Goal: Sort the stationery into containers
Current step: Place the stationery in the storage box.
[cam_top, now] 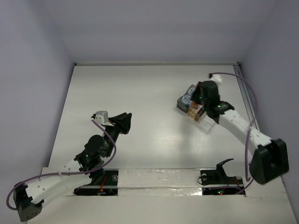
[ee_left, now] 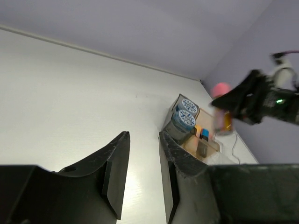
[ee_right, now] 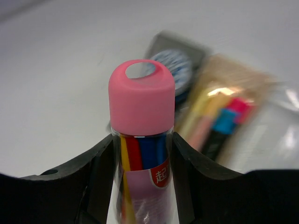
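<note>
My right gripper (ee_right: 142, 154) is shut on the pink-capped clear tube of coloured sticks (ee_right: 141, 107) and holds it upright above the joined trays (cam_top: 209, 126) at the right of the table. The dark grey tray (ee_left: 174, 129) holds two blue-and-white rolls (ee_left: 186, 112). The tan tray (ee_left: 216, 148) holds several markers (ee_right: 219, 116): yellow, pale orange, blue, and black with a pink cap. The clear tray is mostly in view beside my right gripper (cam_top: 202, 100). My left gripper (cam_top: 125, 120) is open and empty over the table's middle left, jaws apart (ee_left: 144, 140), pointing toward the trays.
White walls enclose the table on three sides. The trays stand close to the right wall. A purple cable (cam_top: 243, 86) loops over the right arm. A transparent strip (cam_top: 159, 179) lies across the near edge between the arm bases.
</note>
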`<state>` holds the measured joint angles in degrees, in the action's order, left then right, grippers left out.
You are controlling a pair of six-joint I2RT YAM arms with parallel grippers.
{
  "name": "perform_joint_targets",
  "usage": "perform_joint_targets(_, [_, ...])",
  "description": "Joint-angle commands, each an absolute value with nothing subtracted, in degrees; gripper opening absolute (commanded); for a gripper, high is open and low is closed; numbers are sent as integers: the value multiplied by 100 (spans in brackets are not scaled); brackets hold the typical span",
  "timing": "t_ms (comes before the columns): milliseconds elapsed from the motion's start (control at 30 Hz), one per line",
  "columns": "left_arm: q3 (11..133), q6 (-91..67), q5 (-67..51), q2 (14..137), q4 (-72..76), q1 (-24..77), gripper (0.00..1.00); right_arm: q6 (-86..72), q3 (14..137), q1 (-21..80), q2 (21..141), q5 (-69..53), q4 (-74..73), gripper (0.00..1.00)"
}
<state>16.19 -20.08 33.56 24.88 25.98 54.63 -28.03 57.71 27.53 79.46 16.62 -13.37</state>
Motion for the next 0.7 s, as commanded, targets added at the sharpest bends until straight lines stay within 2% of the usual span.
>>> perform_joint_targets(0, [1644,-2065,2927,2742,3085,5458,28,-3698,4810,1962,6936,2417,-634,17])
perform_joint_targets(33, [1670,-2074,2875,2786,3085,5458,28,-3770,4625,1490,6787,2391,-589,17])
perform_joint_targets(167, [1740,-2083,2699,2935,3067,5458,29,-3920,4149,792,6390,2338,-545,18])
perform_joint_targets(667, [1652,-2004,2856,2786,3094,5458,30,-3682,3990,492,6715,2373,-817,25])
